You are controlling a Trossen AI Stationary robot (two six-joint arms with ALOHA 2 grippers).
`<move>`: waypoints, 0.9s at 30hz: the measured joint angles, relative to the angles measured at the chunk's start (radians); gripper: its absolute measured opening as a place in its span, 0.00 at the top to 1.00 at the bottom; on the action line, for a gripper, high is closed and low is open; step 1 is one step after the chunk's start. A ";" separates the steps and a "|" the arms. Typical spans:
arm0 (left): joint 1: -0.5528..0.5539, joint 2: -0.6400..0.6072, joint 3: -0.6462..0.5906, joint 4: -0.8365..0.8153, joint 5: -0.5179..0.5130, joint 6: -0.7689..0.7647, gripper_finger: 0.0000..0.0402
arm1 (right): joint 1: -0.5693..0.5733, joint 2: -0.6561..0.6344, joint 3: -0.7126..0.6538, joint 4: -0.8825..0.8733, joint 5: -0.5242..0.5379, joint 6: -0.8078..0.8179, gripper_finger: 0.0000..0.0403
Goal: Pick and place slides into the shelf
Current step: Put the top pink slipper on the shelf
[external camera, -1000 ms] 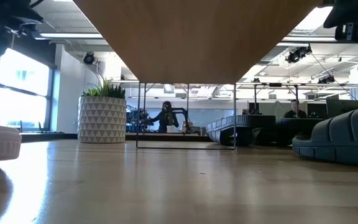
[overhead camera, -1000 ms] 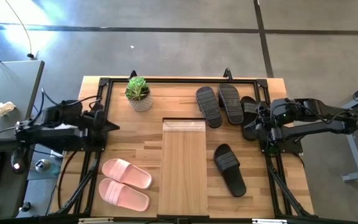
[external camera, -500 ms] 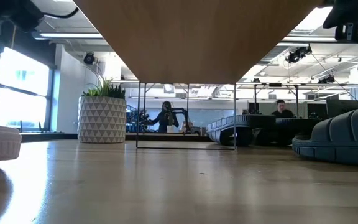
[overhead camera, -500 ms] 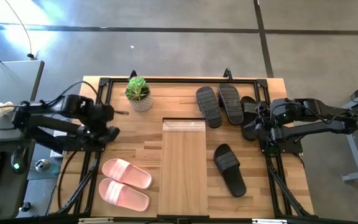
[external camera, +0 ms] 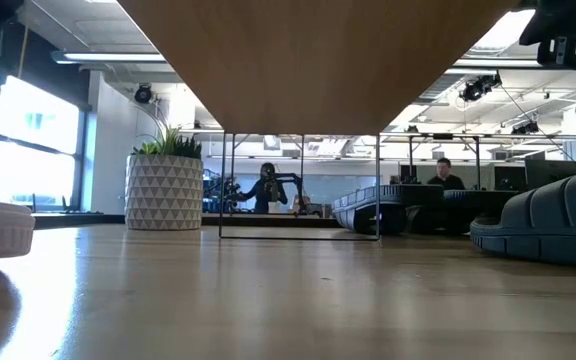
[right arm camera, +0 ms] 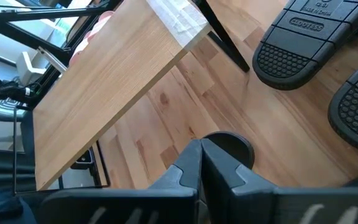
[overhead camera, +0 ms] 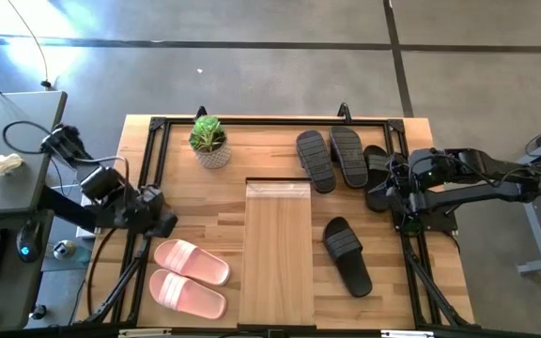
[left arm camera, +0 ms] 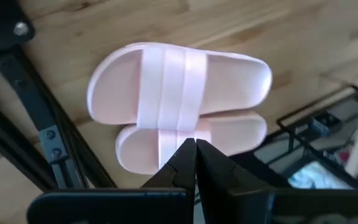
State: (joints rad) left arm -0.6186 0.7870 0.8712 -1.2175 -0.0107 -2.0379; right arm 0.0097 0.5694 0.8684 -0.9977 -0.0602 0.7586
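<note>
Since the earlier frame, left gripper [overhead camera: 161,222] has swung in near the pink slides [overhead camera: 191,277], fingers together; right gripper [overhead camera: 383,191] unchanged beside the table's right edge, fingers together. Pink pair: side by side near the front left, left of the shelf [overhead camera: 277,253]. Black slides [overhead camera: 330,158]: far right. Judged light, foam-soft, flexible; best hold likely the wide strap [left arm camera: 164,78].

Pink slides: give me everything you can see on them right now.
The pink slides are a matte pale pink pair, foam-like, each with one wide ribbed strap. They lie soles down, side by side and touching, angled on the wooden tabletop left of the shelf. The left gripper, fingers shut, hovers well above the table off their back-left end, not touching.
</note>
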 joint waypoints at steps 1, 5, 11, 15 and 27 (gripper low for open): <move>-0.037 -0.002 -0.015 0.010 -0.017 -0.051 1.00 | 0.000 0.000 0.000 0.000 -0.001 0.000 1.00; -0.157 0.000 -0.103 0.102 -0.074 -0.216 1.00 | 0.000 0.000 0.000 0.000 -0.011 -0.018 1.00; -0.270 -0.007 -0.260 0.249 -0.119 -0.390 1.00 | 0.000 0.000 0.000 0.000 -0.011 -0.034 1.00; -0.319 -0.019 -0.346 0.371 -0.174 -0.443 1.00 | 0.000 0.000 0.000 0.001 -0.019 -0.034 1.00; -0.357 -0.019 -0.409 0.392 -0.192 -0.424 0.74 | 0.000 0.000 0.000 0.001 -0.022 -0.042 1.00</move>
State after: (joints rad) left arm -0.9756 0.7677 0.4625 -0.8259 -0.2029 -2.4617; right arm 0.0094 0.5690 0.8684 -0.9970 -0.0826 0.7162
